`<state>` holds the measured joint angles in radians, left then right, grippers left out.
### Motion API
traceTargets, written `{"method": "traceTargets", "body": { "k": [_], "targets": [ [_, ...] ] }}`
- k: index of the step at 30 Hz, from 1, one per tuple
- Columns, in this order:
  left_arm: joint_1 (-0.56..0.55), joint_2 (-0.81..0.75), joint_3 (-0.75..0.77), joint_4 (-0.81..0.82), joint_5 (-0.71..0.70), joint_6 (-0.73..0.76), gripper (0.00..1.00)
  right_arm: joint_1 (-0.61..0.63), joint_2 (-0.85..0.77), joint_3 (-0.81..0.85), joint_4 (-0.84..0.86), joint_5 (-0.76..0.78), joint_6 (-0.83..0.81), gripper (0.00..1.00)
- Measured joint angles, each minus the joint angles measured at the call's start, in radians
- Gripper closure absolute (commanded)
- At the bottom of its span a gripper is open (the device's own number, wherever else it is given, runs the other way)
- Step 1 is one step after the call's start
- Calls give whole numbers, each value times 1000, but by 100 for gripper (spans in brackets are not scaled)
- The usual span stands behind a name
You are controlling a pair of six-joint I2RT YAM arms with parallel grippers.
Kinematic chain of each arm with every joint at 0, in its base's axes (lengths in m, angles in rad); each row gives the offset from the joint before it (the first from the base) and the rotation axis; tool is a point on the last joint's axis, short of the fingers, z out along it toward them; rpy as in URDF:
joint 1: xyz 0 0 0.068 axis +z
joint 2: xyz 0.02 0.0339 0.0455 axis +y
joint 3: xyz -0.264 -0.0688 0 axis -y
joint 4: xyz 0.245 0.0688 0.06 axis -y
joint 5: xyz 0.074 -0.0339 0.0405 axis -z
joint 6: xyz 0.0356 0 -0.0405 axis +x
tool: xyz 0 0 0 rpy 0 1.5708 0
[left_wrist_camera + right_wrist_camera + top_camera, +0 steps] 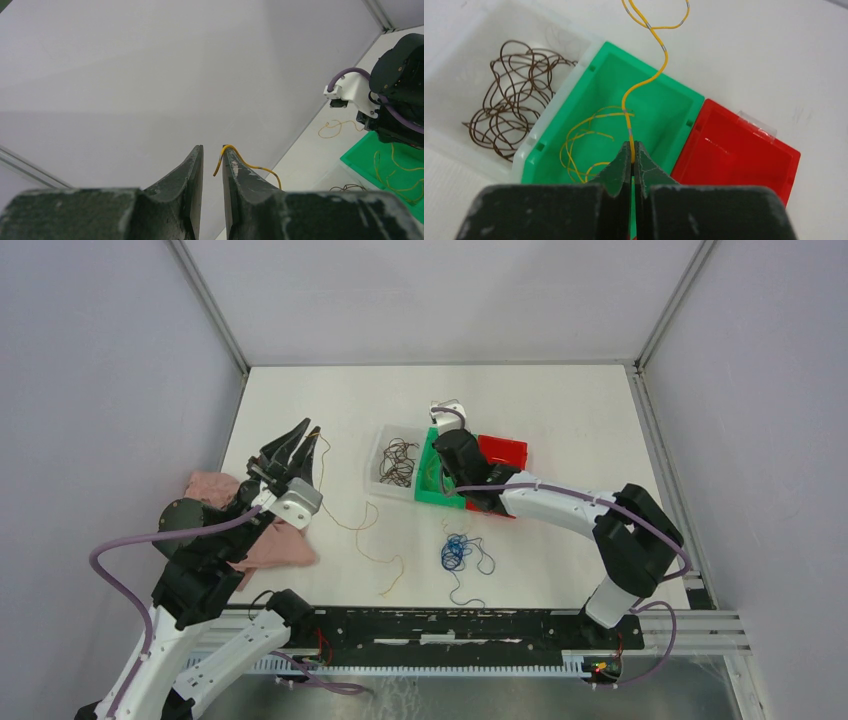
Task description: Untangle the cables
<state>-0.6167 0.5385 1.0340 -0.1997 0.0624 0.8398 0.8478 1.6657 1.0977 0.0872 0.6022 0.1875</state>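
Right gripper (632, 148): jaws fully closed, pinching one end of a yellow strand (659, 75) at the fingertips, above the green bin (659, 115). In the right wrist view this strand's long axis runs straight away from the tips, through the air above the bin and table (560, 420), winding in S-bends. Loose yellow strands (574, 145) lie looped inside the green bin, just beside the tips. Left gripper (312, 432): raised over the left part of the table, fingers pointing toward the far wall and a little rightward. In the left wrist view the jaws stand nearly together with a narrow gap. The tip of a long yellow strand (345, 520) hooks over the end of one finger. It is not pinched, only draped. In the top view this strand hangs from the tips and lies wavy on the table, long axis far-to-near, drifting right toward the arm bases. Brown strands (398, 462) sit bundled in the clear bin (373, 468), which touches the green bin's left side. The red bin (734, 150) touches its other side. Blue strands (460, 552) lie in a small coil on the table, nearer the bases than the bins. A pink cloth (275, 545) lies under the left arm.
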Motion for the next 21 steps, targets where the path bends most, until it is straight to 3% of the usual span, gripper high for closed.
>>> {"method": "traceTargets", "body": {
  "k": [5, 10, 21],
  "targets": [
    [0, 0, 0, 0, 0, 0, 73, -7, 6, 22, -122, -76, 31, 100],
    [0, 0, 0, 0, 0, 0, 72, -29, 71, 157, -259, -167, 80, 99],
    [0, -5, -26, 2, 1, 0, 72, -120, 25, 306, -312, -235, 155, 99]
  ]
}}
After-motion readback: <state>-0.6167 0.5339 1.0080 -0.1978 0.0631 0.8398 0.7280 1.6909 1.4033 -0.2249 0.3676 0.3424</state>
